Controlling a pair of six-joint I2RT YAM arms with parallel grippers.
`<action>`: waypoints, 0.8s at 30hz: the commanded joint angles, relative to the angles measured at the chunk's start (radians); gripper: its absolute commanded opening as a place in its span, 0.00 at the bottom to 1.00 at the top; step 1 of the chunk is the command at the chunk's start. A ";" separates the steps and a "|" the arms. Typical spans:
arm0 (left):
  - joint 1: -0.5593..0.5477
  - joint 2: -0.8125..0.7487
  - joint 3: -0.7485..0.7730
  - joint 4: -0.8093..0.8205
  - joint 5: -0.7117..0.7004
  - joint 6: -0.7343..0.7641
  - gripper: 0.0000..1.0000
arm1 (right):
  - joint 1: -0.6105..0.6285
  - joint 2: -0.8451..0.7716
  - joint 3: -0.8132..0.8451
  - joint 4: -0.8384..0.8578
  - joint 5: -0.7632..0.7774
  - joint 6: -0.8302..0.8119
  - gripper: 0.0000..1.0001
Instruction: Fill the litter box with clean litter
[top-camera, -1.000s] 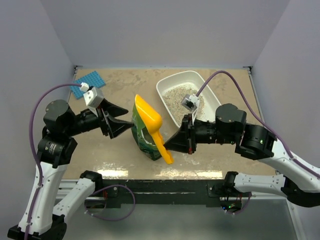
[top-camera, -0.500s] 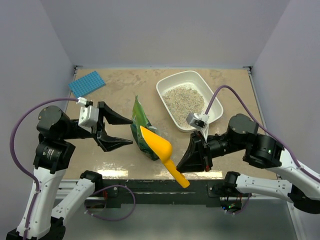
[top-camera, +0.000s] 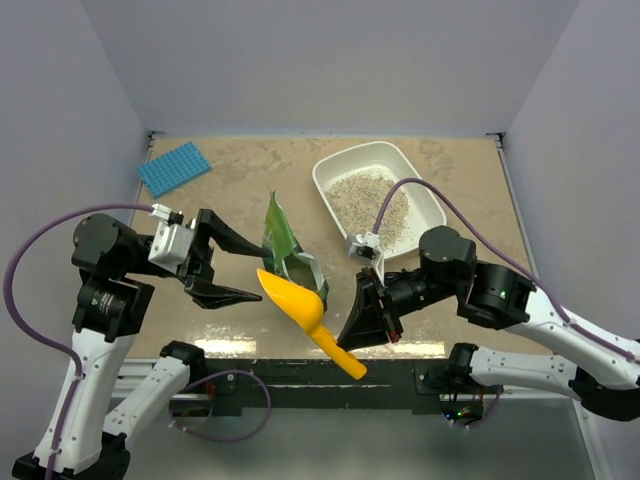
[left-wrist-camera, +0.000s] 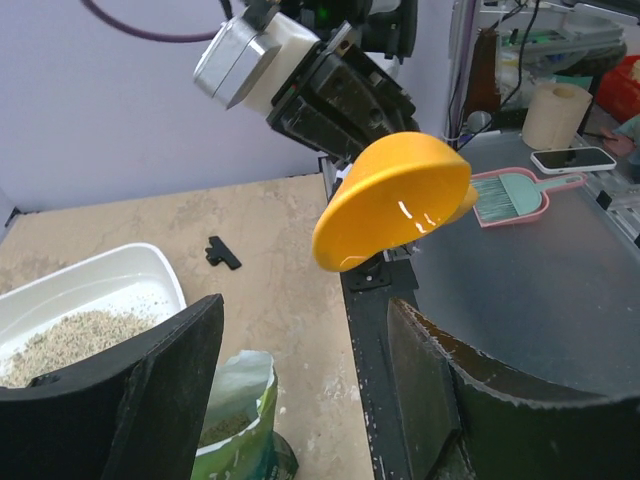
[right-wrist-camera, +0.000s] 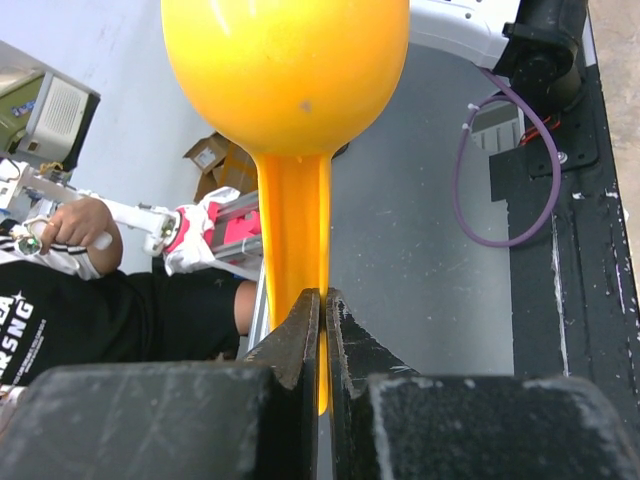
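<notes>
Top external view: places the litter box (top-camera: 415, 180) beyond the right end effector (right-wrist-camera: 320, 305) and to its right, well apart from it. White, shallow, rectangular with rounded corners and a raised rim. Holds the clean litter (top-camera: 352, 195), pale beige-grey granules spread over the floor, with bare white plastic at the right end.

Right end effector: closed tight on the handle of the orange-yellow scoop (top-camera: 292, 298), bowl raised off the desk (top-camera: 240, 180) and aimed toward the left end effector (top-camera: 245, 268).

Left end effector: spread wide, holding nothing.

Between both end effectors: green pouch (top-camera: 285, 250), standing, just beyond the scoop bowl. Far beyond the left end effector: blue gridded mat (top-camera: 173, 168).

Changed since 0.5 s earlier: scoop bowl, carried further left across the near face of the pouch. Nearly unmoved: left end effector, same wide opening.
</notes>
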 joint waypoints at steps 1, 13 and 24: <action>-0.016 -0.009 0.006 0.086 0.076 -0.020 0.71 | 0.001 0.022 0.002 0.073 -0.046 -0.029 0.00; -0.034 -0.026 -0.026 0.107 0.085 -0.004 0.69 | 0.001 0.067 -0.003 0.104 -0.054 -0.020 0.00; -0.039 -0.052 -0.033 0.132 0.067 -0.001 0.63 | 0.001 0.061 -0.029 0.136 -0.049 0.008 0.00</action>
